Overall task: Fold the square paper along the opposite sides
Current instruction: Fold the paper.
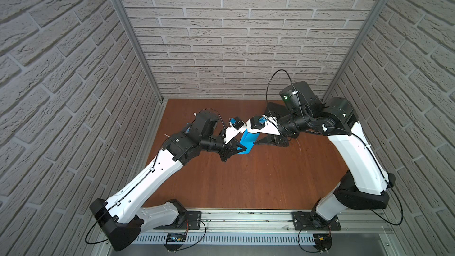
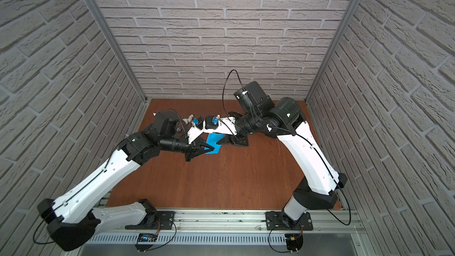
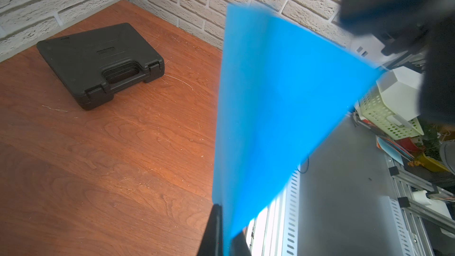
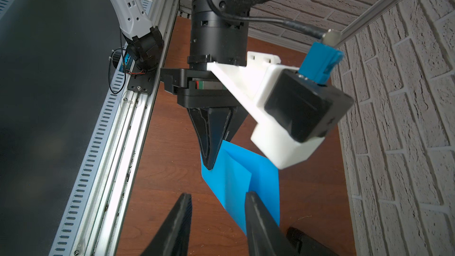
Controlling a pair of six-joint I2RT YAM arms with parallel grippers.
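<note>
**Top views:** My left fingers (image 1: 242,149) are clamped on the paper (image 1: 249,139), which stands on edge above the desk (image 1: 234,181). It is on the side of the case (image 1: 270,108) nearer my base, and the case is mostly hidden under my right arm. My right fingers (image 1: 258,141) point at the sheet from the case side, just beside it.

**Left wrist:** The paper (image 3: 270,107) rises out of the pinch (image 3: 226,222), its long edge running away from me. The case (image 3: 98,62) lies flat, well apart. A raised plate on its lid is too small to read.

**Right wrist:** My right fingers are apart and empty. The paper (image 4: 236,181), creased, hangs from the left fingers (image 4: 209,163), and its free corner sits behind one right finger (image 4: 258,217), mostly outside the gap. I judge the right arm nearer that corner; it must shift so the sheet falls between. No brand is legible.
</note>
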